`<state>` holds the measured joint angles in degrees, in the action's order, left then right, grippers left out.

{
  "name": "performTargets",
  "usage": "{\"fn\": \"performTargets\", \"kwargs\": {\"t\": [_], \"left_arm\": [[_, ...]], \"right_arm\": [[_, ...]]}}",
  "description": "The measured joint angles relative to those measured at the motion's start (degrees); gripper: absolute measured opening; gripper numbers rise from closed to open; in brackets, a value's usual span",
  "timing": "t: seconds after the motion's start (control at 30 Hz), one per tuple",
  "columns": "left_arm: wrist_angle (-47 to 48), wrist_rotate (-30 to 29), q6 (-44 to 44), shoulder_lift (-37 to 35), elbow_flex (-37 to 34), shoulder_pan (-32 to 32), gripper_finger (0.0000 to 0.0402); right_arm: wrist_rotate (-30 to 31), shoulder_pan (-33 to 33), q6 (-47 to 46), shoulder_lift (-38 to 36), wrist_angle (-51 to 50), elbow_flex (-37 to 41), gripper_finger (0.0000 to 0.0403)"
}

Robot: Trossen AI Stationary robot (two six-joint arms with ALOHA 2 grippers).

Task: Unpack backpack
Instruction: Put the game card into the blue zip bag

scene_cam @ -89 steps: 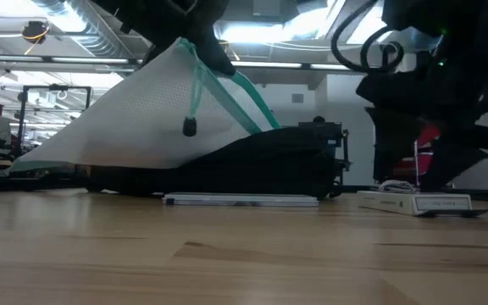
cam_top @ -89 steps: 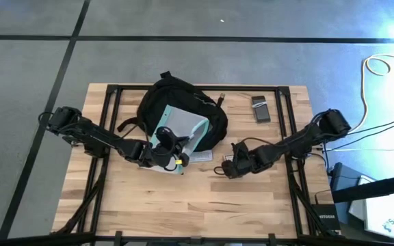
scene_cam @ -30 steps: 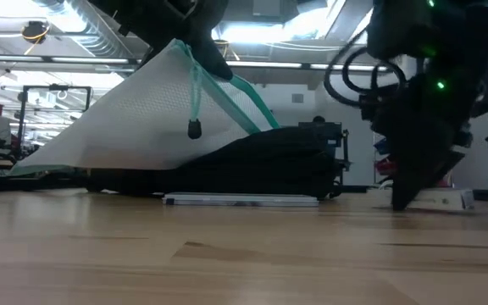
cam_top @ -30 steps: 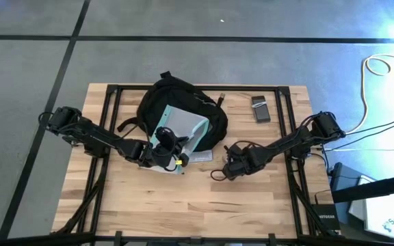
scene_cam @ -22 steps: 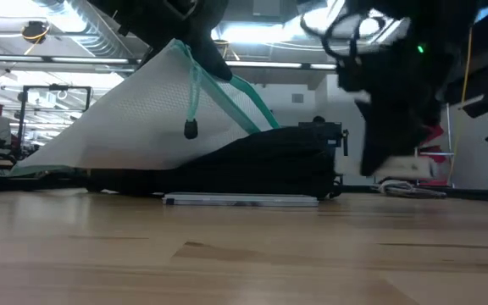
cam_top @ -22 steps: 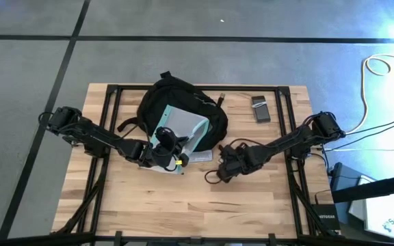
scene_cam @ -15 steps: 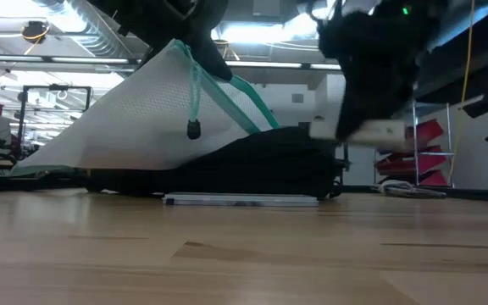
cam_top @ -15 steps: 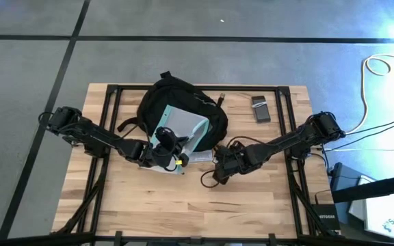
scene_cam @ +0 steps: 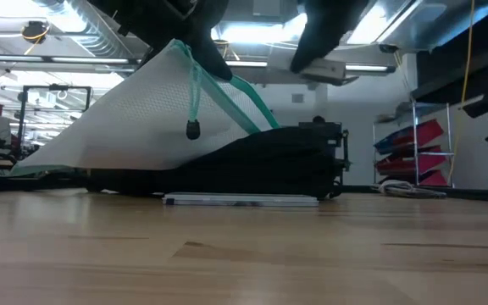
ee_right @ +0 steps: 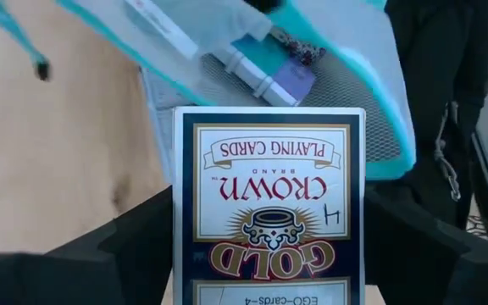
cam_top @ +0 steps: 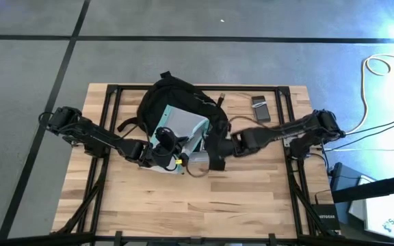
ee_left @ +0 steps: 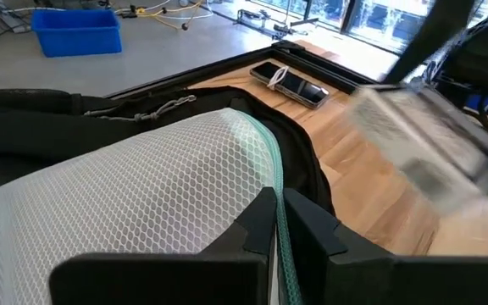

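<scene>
While the left gripper (cam_top: 172, 147) pinches the teal edge of the pouch (cam_top: 180, 128) with its fingers squeezed tight together, the right gripper (cam_top: 214, 152) grips a box of cards (ee_right: 268, 216) with its fingers spread wide around it. The cards sit between those two dark fingers, touching both. Just past the right gripper is the pouch's open mouth, and beyond that the backpack (cam_top: 183, 102).

From above, the two grippers are close together at the near side of the backpack, with the right one just beside the pouch. You cannot read the box from up there. Only the right wrist view shows its face, which says "Gold Crown Playing Cards", seen upside down. That view also looks into the pouch, where a few small flat things lie; what they are is hard to tell.

At table height, the pouch (scene_cam: 134, 114) is lifted at one corner like a tent, with a teal pull cord hanging down. A pale box shows up high near the top, blurred. A thin flat thing (scene_cam: 241, 200) lies on the table (scene_cam: 244, 254) in front of the backpack (scene_cam: 252, 161).

Past the left gripper's fingers, the left wrist view shows the mesh pouch (ee_left: 125, 195), and farther off a phone (ee_left: 291, 83) on the table.

The backpack is black, soft and round. It lies flat at the far middle of the table, under the pouch, with a strap out to one side.
</scene>
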<state>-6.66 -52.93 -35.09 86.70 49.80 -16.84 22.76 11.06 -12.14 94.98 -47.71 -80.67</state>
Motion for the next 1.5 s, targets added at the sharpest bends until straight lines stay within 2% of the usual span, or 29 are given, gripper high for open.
{"fn": "performTargets", "kwargs": {"t": [0.17, 0.3, 0.4, 0.53, 0.63, 0.77, 0.97, 1.3, 1.4, 1.5], "left_arm": [[0.0, 0.0, 0.4, 0.0, 0.0, 0.0, 0.0006], [0.0, 0.0, 0.4, 0.0, 0.0, 0.0, 0.0006], [0.1, 0.0, 0.4, 0.0, 0.0, 0.0, 0.0006], [0.1, 0.0, 0.4, 0.0, 0.0, 0.0, 0.0006], [0.1, 0.0, 0.5, 0.0, 0.0, 0.0, 0.0006], [0.1, 0.0, 0.4, 0.0, 0.0, 0.0, 0.0006], [0.2, -0.7, 0.1, 0.0, 0.0, 0.1, 0.0006], [0.8, 0.1, 0.0, 0.0, -0.1, 0.0, 0.0006], [1.4, -0.2, -0.2, 0.1, -0.2, 0.0, 0.0006], [1.9, -0.4, -0.9, 0.1, -0.2, 0.0, 0.0006]], "right_arm": [[-9.3, -9.0, 2.2, 1.1, 3.8, 0.1, 0.0300], [-17.1, -13.9, 4.3, 4.9, 7.0, 0.2, 0.0300], [-21.3, -16.1, 5.0, 7.6, 7.2, 0.1, 0.0300], [-23.9, -17.3, 5.1, 10.8, 9.2, 0.2, 0.0300], [-29.1, -17.6, 5.1, 11.2, 9.6, -0.1, 0.0301], [-26.9, -17.0, 4.7, 11.2, 12.3, -1.5, 0.0301], [-26.0, -17.1, 5.1, 11.2, 23.7, -1.8, 0.0301], [-24.4, -16.8, 6.6, 14.4, 26.1, -1.7, 0.0301], [-24.3, -16.3, 6.9, 15.4, 27.6, -1.7, 0.0313], [-23.9, -16.3, 7.0, 15.5, 28.0, -1.7, 0.0341]]}}
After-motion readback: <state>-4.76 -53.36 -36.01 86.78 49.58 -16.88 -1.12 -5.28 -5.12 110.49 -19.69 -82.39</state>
